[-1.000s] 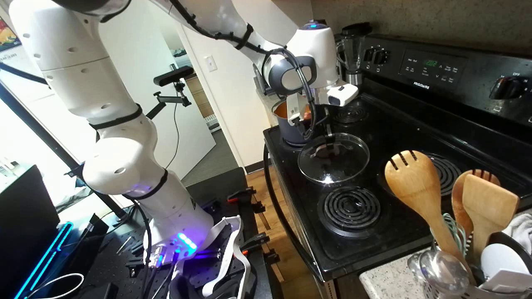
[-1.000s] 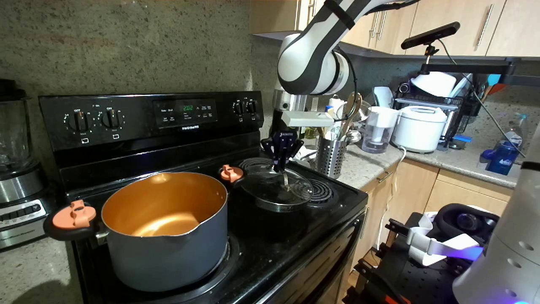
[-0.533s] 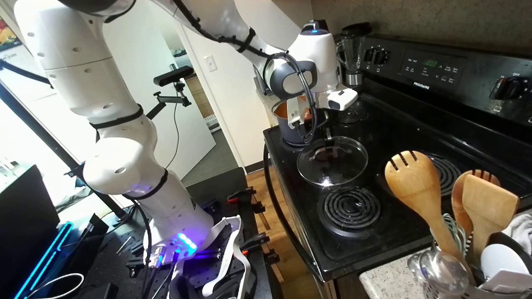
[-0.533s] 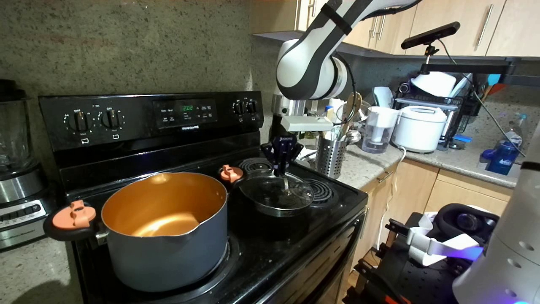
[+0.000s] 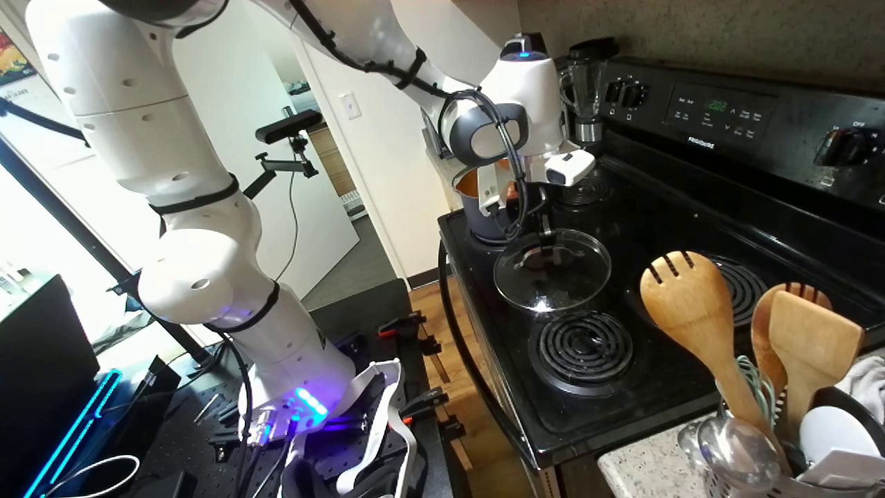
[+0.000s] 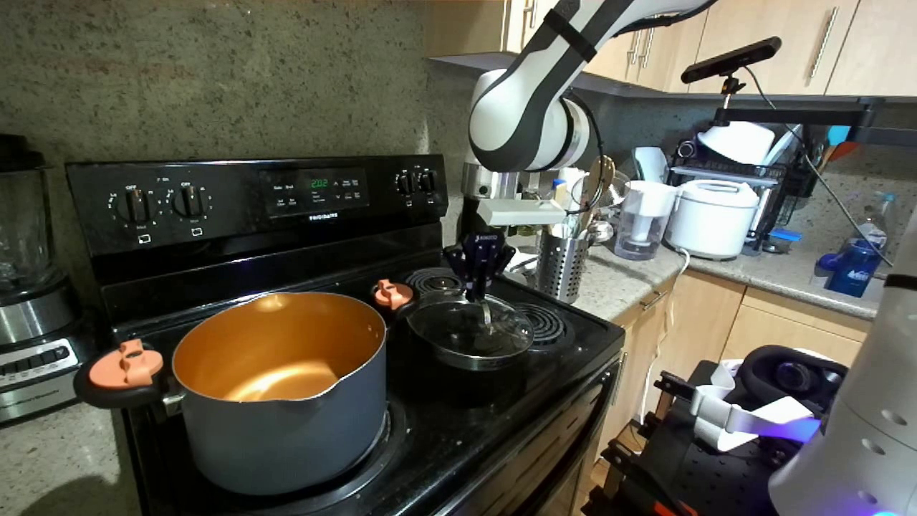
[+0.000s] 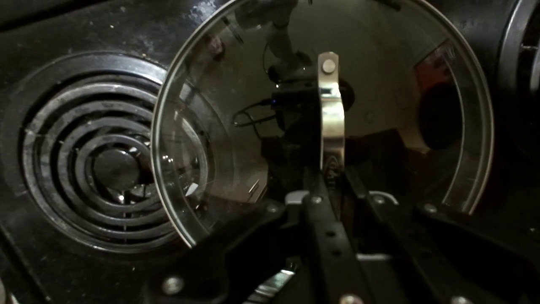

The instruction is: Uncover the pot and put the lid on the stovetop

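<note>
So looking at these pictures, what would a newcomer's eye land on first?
Likely the open pot on the stovetop, bright orange inside in an exterior view. Next, in the wrist view, the gripper closed on the handle of the lid, whose edge crosses a burner.

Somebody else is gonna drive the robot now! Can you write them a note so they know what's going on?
Gripper: shut on the handle of the lid.
Lid: away from the pot, over the stovetop, overlapping a coil burner in the wrist view; I can't tell if it touches down.
Pot: on the stovetop, open on top.
Done: pot uncovered.
Left: probably ease the lid down until it rests, then open the gripper and lift clear.
</note>
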Robot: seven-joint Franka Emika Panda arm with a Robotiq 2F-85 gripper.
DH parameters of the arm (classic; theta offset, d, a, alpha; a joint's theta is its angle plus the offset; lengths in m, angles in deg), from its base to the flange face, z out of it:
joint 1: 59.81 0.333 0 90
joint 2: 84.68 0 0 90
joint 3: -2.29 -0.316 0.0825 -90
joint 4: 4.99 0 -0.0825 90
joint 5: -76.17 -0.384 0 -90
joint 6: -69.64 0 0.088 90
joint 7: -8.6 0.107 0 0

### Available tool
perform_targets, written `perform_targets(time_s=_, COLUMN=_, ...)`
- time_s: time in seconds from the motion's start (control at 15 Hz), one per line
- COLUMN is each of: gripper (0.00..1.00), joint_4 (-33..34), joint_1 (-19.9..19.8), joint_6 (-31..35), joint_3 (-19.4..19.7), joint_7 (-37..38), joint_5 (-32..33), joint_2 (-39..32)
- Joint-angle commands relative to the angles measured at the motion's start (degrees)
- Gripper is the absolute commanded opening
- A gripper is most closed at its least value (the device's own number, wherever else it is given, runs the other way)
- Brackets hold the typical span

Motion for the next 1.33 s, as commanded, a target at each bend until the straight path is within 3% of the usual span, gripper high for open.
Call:
perform_targets(time_s=0.0, gripper=0.04, joint_4=0.66, joint_1=0.5, joint_6=-0.28, joint_3=0.29, joint_7=0.47, joint_5=0.57, joint_2=-0.87)
perform_targets(time_s=1.27, gripper=0.04, joint_4=1.77, joint_1=0.87, joint_6=-0.6, joint_3=0.46, joint_7=0.93, joint_5=0.75, joint_2=-2.61)
